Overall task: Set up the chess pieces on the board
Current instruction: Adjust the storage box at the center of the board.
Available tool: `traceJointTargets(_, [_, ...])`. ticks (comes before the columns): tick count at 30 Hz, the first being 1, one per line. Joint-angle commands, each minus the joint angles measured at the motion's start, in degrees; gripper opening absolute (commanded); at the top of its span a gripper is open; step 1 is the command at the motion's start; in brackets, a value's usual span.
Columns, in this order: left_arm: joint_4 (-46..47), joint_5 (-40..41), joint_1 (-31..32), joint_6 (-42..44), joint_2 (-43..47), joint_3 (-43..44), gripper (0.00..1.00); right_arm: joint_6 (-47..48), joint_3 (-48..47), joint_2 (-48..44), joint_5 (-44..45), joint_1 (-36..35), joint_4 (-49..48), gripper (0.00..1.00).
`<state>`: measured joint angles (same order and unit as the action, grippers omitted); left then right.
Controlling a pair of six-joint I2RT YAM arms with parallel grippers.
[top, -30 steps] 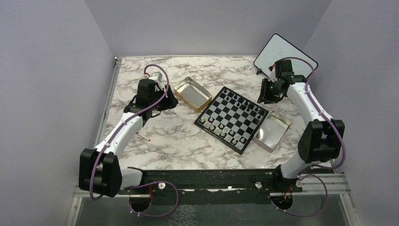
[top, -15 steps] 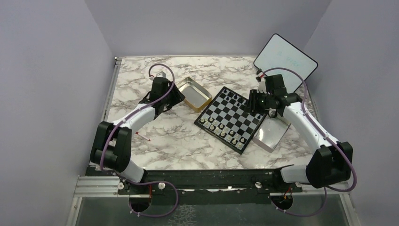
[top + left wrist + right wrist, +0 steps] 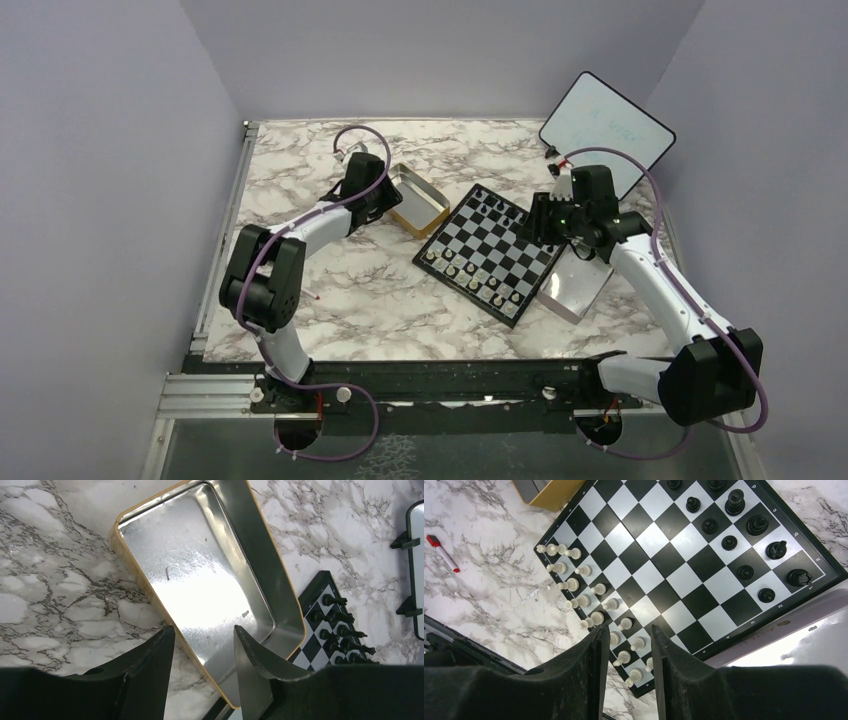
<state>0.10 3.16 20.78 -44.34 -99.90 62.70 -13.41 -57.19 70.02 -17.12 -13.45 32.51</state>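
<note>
Left claw [image 3: 202, 672]: fingers partly apart, nothing gripped; it hangs over the gold tin [image 3: 200, 570], whose near long wall runs through the gap; whether a finger touches that wall cannot be told. The tin's long axis runs from the far left to the near right in the top view; its polished floor is bare. The board [image 3: 320, 587] lies just beside the tin, apart from this claw; only one corner of it shows here, with black pieces [image 3: 340, 630] standing on it.

Right claw [image 3: 629, 665]: fingers set narrow, nothing between them; it hovers above the board [image 3: 684, 575], with no contact visible. Pale pieces [image 3: 589, 600] stand in two rows near the fingertips; the black pieces [image 3: 746, 525] stand in two rows along the opposite edge. A silver tray [image 3: 794, 640] lies against the board's edge by the black rows; a red marker [image 3: 441, 552] rests on the bench [image 3: 489, 595], well apart from the board.

Orientation, top view: the board [image 3: 490, 250] sits cornerwise to the bench edges; pale rows on its near-left edge, black rows on its far-right edge.

Markings: coordinate characters along the board's border are too small to read; faint writing on the white tablet [image 3: 605, 130] is illegible.
</note>
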Motion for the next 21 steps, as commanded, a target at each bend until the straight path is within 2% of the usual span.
traceJointTargets(1, [-2.37,2.76,0.47,0.48,-2.60,3.14,0.48,0.58,1.41,-1.88,-1.69,0.05,-2.43,0.41])
traceJointTargets(10, [-4.40,4.13,1.18,0.48,-5.18,4.36,0.47,0.40,1.90,-1.93,-1.87,0.09,-2.81,0.41])
traceJointTargets(21, [-7.02,6.51,1.07,7.49,-8.42,8.26,0.27,0.57,2.03,-1.66,-1.69,0.05,-2.98,0.41])
